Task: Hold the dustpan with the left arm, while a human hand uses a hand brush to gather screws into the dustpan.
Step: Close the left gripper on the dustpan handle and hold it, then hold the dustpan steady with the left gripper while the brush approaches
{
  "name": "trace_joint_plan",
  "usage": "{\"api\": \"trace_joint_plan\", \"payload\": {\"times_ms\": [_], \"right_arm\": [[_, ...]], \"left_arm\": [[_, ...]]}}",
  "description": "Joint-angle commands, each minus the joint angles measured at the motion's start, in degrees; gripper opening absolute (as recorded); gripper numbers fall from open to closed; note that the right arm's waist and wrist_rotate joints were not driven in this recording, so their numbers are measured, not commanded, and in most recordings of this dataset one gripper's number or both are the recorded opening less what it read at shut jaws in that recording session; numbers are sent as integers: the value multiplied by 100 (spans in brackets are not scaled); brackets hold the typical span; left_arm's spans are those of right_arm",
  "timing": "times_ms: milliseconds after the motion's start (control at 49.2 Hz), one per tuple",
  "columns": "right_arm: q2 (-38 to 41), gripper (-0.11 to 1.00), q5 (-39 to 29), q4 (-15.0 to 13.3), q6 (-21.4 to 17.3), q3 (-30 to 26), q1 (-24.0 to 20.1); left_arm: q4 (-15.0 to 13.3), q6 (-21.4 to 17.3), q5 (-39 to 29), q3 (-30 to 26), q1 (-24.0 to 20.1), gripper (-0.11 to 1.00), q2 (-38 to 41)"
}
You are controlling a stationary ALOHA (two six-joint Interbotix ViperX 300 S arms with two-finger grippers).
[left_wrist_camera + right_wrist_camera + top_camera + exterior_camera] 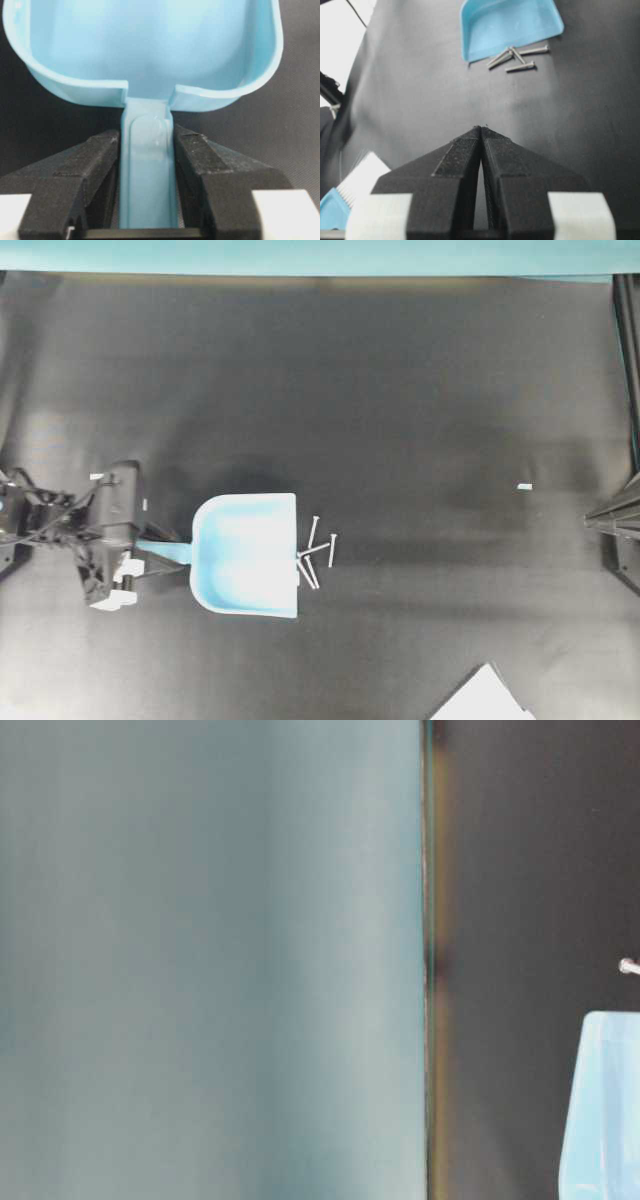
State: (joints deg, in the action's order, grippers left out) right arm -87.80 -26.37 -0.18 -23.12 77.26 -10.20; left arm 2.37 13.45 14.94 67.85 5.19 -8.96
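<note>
The left jaws [147, 165] are clenched on the handle of the light blue dustpan [250, 552], which lies on the black counter [400, 390] with its mouth facing 3 o'clock. The screws [315, 555] lie in a small heap just at that mouth, some touching its edge. The right jaws [481, 131] are pressed together, grasping nothing

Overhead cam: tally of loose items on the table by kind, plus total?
dustpan: 1
screws: 5 (overlapping, so approximate)
hand brush: 1
white fleck: 1
Total: 8
</note>
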Motion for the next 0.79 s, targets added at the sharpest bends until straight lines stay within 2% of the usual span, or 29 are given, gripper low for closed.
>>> {"api": "trace_joint_plan", "payload": {"times_ms": [0,548,772], "right_arm": [[35,0,26,-18,0,-35,0],[26,0,18,-18,-9,-35,0],[26,0,26,-18,-9,-35,0]], "left_arm": [[9,0,-360,-167,-26,31,-62],[18,-35,-1767,-290,-255,31,-1134],[18,-9,-1907,-281,-290,31,-1415]]}}
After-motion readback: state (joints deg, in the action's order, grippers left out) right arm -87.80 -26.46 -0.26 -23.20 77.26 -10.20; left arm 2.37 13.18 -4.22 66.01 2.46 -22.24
